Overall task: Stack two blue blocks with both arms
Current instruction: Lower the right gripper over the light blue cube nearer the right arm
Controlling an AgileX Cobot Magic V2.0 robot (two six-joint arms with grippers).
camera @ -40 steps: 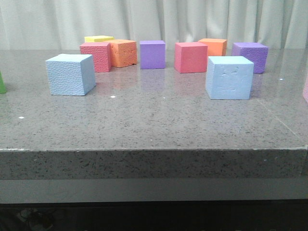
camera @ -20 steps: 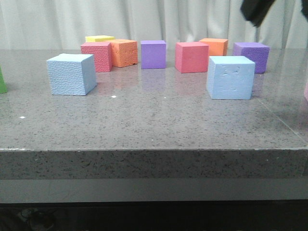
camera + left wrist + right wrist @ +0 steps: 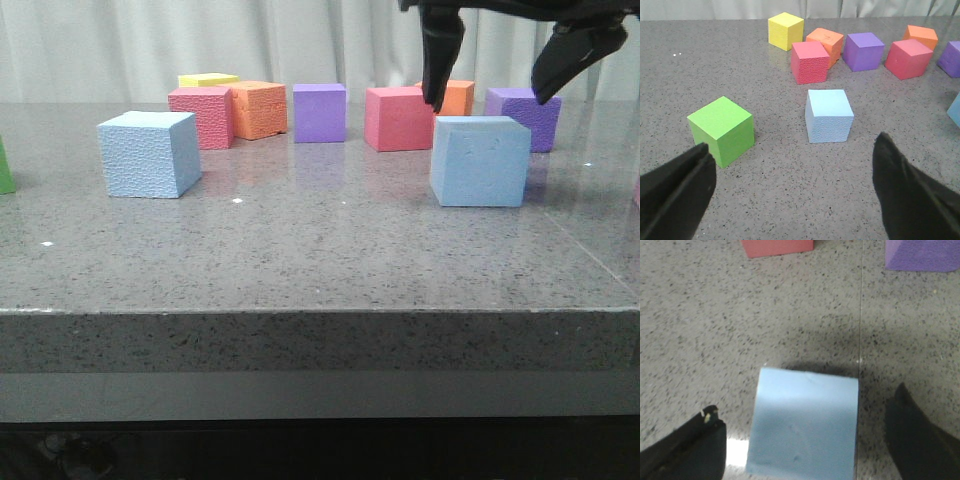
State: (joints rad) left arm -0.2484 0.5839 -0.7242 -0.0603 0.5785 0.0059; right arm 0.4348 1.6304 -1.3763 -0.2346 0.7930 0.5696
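Right gripper (image 3: 487,100) hovering just above right blue block (image 3: 480,160), jaws spread wide, straddling it, not touching. Left gripper (image 3: 790,190) also gaping, holding nothing, left blue block (image 3: 828,115) lying ahead of it beside green cube (image 3: 722,129). Both blocks sitting well apart on grey speckled table (image 3: 320,260); pale curtain (image 3: 300,40) hanging behind.

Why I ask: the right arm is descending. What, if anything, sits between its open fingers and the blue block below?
Nothing visible: the right gripper hangs open just above the right blue block, fingers astride its top.
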